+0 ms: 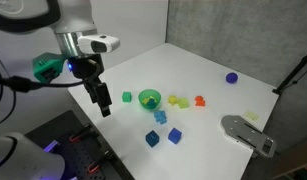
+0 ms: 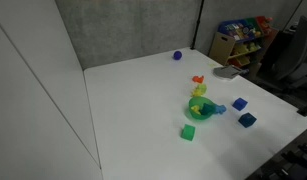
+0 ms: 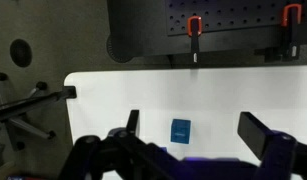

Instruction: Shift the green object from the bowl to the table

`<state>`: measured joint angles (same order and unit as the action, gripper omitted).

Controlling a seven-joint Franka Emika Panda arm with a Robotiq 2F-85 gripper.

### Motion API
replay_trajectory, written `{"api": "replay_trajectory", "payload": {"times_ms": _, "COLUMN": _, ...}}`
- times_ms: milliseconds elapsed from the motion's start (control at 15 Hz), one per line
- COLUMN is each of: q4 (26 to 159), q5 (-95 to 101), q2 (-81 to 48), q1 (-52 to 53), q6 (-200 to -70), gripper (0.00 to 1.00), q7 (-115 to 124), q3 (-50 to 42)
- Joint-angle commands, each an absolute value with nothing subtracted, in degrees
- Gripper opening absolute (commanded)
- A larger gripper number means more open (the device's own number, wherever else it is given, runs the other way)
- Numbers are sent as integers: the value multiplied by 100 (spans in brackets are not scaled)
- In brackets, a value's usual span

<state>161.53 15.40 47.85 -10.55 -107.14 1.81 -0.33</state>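
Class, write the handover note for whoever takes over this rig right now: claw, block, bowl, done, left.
Claw: open, empty, above the table beside the bowl.
Green block: one is in plain sight on the table beside the bowl; the one to move is presumably in the bowl.
Done: nothing, no grasp yet.
Left: move over the bowl, grip the block, lift it out, set it on bare table.
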Motion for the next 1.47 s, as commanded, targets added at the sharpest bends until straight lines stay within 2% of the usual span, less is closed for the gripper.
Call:
{"api": "replay_trajectory", "payload": {"times_ms": 0, "q4": 16153, "q5": 1596, "q2": 4770, "q1": -962, "q6": -10685, "gripper": 100, "q7": 237, "q3": -115}}
{"api": "replay_trajectory", "payload": {"times_ms": 667, "q4": 15648, "q5": 1291, "q2": 4188, "q1": -678, "q6": -10846, "gripper": 100, "q7": 457, "q3": -15}}
{"api": "replay_trajectory", "payload": {"times_ms": 1400, "q4": 14611, "q5": 324, "q2": 1940, "q1": -134, "q6": -12173, "gripper": 100, "q7": 740, "q3": 163}}
